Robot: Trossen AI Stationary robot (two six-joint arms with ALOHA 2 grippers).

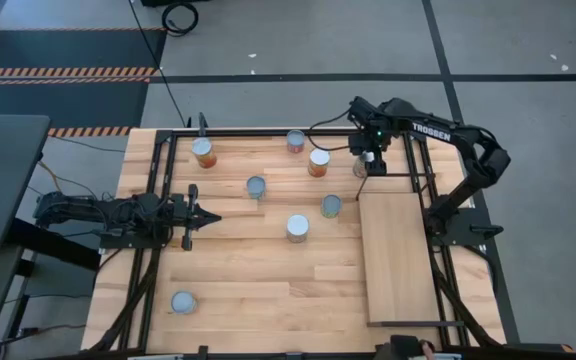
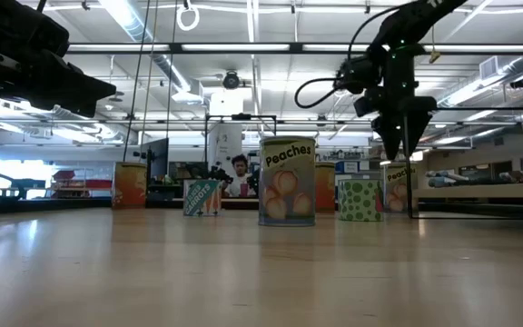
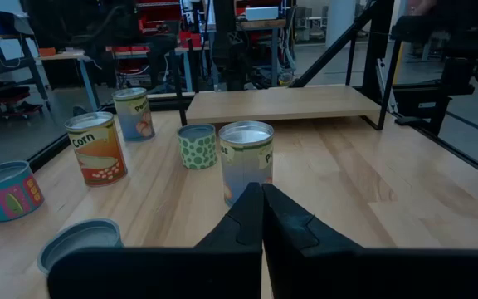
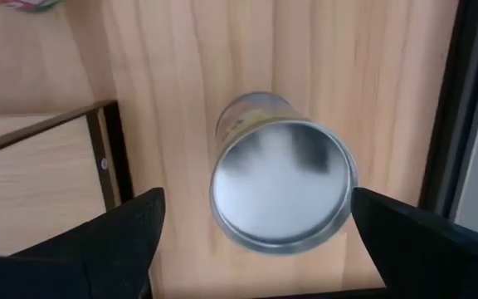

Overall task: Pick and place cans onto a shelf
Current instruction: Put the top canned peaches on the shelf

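Silver-topped cans (image 1: 297,227): eight; shelf (image 1: 400,257): one

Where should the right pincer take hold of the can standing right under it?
Grip the can on its curved wall just below the rim, coming straight down. It stands upright with its round top facing the right pincer, whose open fingers are still above it.
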